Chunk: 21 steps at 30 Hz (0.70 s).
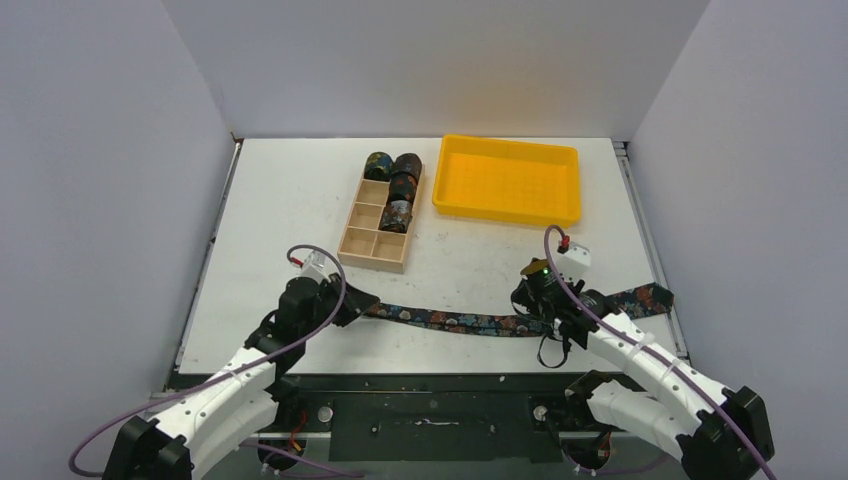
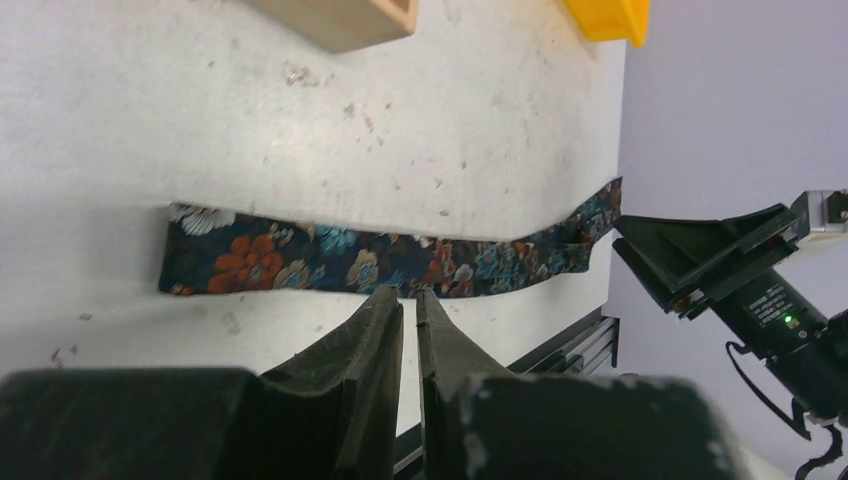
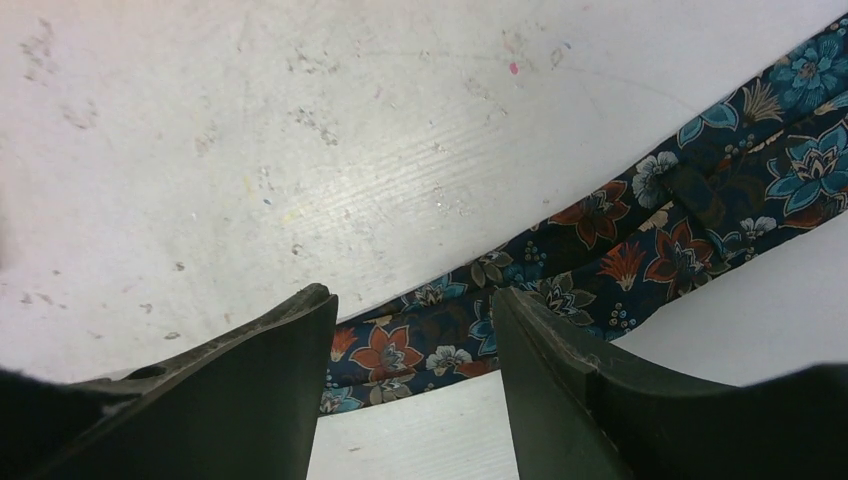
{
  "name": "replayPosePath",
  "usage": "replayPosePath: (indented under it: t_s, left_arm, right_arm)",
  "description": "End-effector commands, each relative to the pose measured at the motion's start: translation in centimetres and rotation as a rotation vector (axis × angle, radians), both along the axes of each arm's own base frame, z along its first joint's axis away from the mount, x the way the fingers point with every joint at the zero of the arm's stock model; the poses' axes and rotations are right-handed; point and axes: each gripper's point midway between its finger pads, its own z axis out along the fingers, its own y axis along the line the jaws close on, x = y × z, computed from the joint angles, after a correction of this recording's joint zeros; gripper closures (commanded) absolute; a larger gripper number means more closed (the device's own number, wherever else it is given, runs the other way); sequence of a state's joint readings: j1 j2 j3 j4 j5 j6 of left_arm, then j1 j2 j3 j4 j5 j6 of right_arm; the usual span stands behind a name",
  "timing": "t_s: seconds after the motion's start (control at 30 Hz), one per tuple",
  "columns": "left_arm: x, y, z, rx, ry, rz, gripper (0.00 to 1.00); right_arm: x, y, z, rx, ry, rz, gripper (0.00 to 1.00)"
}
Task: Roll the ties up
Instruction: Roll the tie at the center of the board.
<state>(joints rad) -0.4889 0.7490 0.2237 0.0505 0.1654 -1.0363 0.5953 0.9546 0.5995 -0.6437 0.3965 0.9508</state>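
One tie (image 1: 450,320) lies flat and unrolled across the near part of the table, a dark strip with blue and orange flowers. My left gripper (image 1: 355,304) is at the tie's left end. In the left wrist view its jaws (image 2: 408,296) are shut with only a thin slit between them, and their tips are at the near edge of the tie (image 2: 350,260). My right gripper (image 1: 523,306) is over the tie further right. In the right wrist view it is open (image 3: 410,300) and straddles the tie (image 3: 600,250), holding nothing. Four rolled ties (image 1: 403,172) sit in the wooden box.
The light wooden compartment box (image 1: 360,240) stands behind the tie, left of centre. A yellow tray (image 1: 508,180) is at the back right. The tie's right end (image 1: 645,298) reaches the table's right edge. The table's front edge is just below the tie.
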Motion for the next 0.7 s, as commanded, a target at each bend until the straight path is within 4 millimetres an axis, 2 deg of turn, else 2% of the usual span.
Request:
replayPosePath:
  t_s: [0.0, 0.2, 0.37, 0.53, 0.67]
  left_arm:
    - [3.0, -1.7, 4.0, -0.068, -0.104, -0.008, 0.91]
    - [3.3, -2.7, -0.4, -0.049, 0.011, -0.037, 0.96]
    - [2.5, -1.8, -4.0, -0.023, 0.077, -0.006, 1.0]
    - [2.6, 1.8, -7.5, 0.094, 0.145, 0.151, 1.0]
    - [2.5, 4.6, -9.1, 0.121, 0.192, 0.267, 1.0]
  right_arm:
    - [1.2, 0.0, 2.2, 0.041, -0.107, -0.022, 0.41]
    - [0.8, -0.6, 2.4, 0.029, -0.091, -0.041, 0.41]
    - [1.1, -0.5, 3.0, 0.044, -0.105, -0.049, 0.41]
    - [1.1, -1.5, 2.0, 0.025, -0.073, -0.093, 0.38]
    - [1.6, -2.7, 1.2, 0.043, -0.069, -0.156, 0.37]
